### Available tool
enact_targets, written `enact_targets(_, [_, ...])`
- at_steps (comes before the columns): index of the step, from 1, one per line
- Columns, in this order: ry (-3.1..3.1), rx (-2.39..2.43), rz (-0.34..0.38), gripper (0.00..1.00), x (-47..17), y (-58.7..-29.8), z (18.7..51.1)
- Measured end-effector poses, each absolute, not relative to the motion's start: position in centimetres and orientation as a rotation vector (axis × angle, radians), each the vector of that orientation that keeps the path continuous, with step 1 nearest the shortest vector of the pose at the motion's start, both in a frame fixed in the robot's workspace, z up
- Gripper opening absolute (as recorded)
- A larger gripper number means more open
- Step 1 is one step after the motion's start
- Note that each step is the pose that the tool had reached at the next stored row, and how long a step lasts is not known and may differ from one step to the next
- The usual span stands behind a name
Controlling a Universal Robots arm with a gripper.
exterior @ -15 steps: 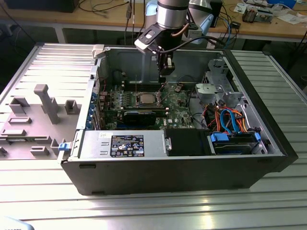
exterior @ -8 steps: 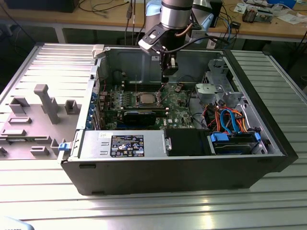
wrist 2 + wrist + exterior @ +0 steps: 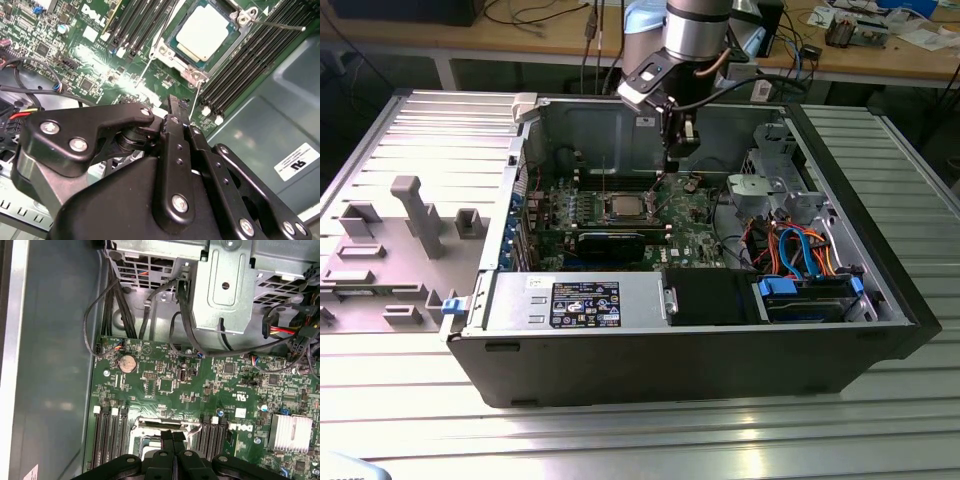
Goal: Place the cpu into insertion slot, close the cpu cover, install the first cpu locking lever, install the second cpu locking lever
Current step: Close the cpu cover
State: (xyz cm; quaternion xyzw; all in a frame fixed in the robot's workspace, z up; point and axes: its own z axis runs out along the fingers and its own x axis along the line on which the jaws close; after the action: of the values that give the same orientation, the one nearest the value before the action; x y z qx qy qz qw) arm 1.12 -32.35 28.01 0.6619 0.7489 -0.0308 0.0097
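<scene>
While the jaws clench empty, the second wrist view shows the cpu — seated.

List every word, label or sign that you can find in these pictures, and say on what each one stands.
White brand lettering on the green motherboard: large and clear, a maker's name, not copied here.
White sticker on the grey case wall: a dark mark and small print, too blurred to read.
Black label on the silvery metal box at the case front: too small to read.
</scene>
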Motion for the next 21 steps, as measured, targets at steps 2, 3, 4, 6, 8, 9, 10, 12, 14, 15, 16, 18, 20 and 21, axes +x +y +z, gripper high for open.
enact_targets(2, [2.338, 2.067, -0.096, 0.11, 1.4, -32.4, 28.0])
enact_targets(3, [2.338, 2.067, -0.096, 0.11, 1.4, -32.4, 28.0])
enact_targets(4, [2.338, 2.067, -0.096, 0.11, 1.5, -32.4, 28.0])
enact_targets(6, [2.338, 2.067, -0.097, 0.11, 1.7, -32.4, 28.0])
enact_targets(8, [2.339, 2.067, -0.097, 0.11, 1.9, -32.4, 28.0])
enact_targets(9, [2.339, 2.067, -0.097, 0.11, 2.0, -32.4, 28.0])
enact_targets(10, [2.339, 2.067, -0.097, 0.11, 2.1, -32.4, 28.0])
enact_targets(12, [2.339, 2.068, -0.098, 0.11, 2.3, -32.4, 27.9])
enact_targets(14, [2.339, 2.068, -0.099, 0.11, 2.5, -32.4, 27.9])
enact_targets(15, [2.340, 2.068, -0.099, 0.11, 2.6, -32.4, 27.9])
enact_targets(16, [2.340, 2.068, -0.099, 0.11, 2.7, -32.4, 27.9])
enact_targets(18, [2.340, 2.069, -0.100, 0.11, 2.9, -32.4, 27.8])
enact_targets(20, [2.341, 2.069, -0.101, 0.11, 3.1, -32.3, 27.8])
enact_targets(21, [2.341, 2.069, -0.101, 0.11, 3.3, -32.3, 27.8])
